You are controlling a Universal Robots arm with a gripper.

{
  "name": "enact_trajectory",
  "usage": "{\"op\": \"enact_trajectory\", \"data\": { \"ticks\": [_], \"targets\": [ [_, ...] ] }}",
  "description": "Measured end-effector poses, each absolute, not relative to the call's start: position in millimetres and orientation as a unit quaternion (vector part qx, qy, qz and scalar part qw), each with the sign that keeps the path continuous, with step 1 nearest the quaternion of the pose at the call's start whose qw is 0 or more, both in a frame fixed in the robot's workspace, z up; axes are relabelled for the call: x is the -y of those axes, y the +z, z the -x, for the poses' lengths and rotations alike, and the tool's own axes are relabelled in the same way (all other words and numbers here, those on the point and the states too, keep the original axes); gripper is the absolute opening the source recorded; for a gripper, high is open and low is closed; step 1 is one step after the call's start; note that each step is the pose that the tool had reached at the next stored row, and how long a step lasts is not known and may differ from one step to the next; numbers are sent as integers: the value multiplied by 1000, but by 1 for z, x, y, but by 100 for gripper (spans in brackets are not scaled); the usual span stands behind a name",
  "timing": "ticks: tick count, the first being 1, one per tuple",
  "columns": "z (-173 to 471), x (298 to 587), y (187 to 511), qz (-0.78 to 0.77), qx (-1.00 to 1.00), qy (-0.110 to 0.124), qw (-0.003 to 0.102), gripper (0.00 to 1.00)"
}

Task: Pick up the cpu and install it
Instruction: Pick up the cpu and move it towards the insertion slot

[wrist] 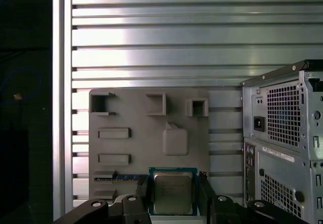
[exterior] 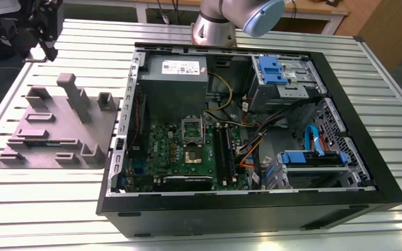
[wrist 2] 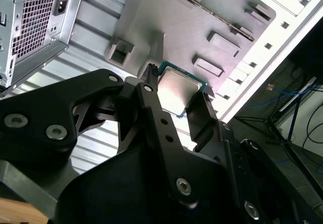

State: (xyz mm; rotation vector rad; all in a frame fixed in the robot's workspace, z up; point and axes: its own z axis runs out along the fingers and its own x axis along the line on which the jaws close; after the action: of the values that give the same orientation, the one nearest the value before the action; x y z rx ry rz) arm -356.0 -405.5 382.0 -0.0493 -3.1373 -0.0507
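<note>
Gripper: your black two-finger gripper [wrist: 173,181] is closed on the small flat square cpu with the silver-grey metal top and green rim [wrist: 173,192]. One finger [wrist: 143,196] presses on each of two opposite edges, as both wrist views show.

Cpu position: it sits between the fingertips, held in the air with its metal top facing the wrist cameras. It touches neither tray nor case.

Tray: the large grey moulded plastic tray with upright posts [exterior: 54,133] lies on the ribbed aluminium table [exterior: 47,209]. In the first wrist view it is behind the chip and well apart from it.

Case: the open black computer case [exterior: 257,209] lies on its side just beside the tray, at the exterior view's right. Its green motherboard [exterior: 176,157] faces up.

Socket: the square metal-framed socket [exterior: 192,155] sits mid-board, and its cover plate looks swung open. This is my judgement, as it is small in that view.

Key relation: in the exterior view your gripper hangs over the table's far corner, beyond the tray at the exterior view's left. The socket lies well apart from it, toward the exterior view's right and lower down inside the case.

Long axis: the chip is near square, so none shows.

Progress: pickup looks done and the cpu is not yet in the socket.
</note>
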Motion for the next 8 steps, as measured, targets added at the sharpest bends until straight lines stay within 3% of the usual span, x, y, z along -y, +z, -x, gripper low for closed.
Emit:
{"op": "enact_trajectory", "data": {
  "ticks": [8],
  "targets": [
    [353,406,382,16,1000,-16,2,47]
  ]
}}
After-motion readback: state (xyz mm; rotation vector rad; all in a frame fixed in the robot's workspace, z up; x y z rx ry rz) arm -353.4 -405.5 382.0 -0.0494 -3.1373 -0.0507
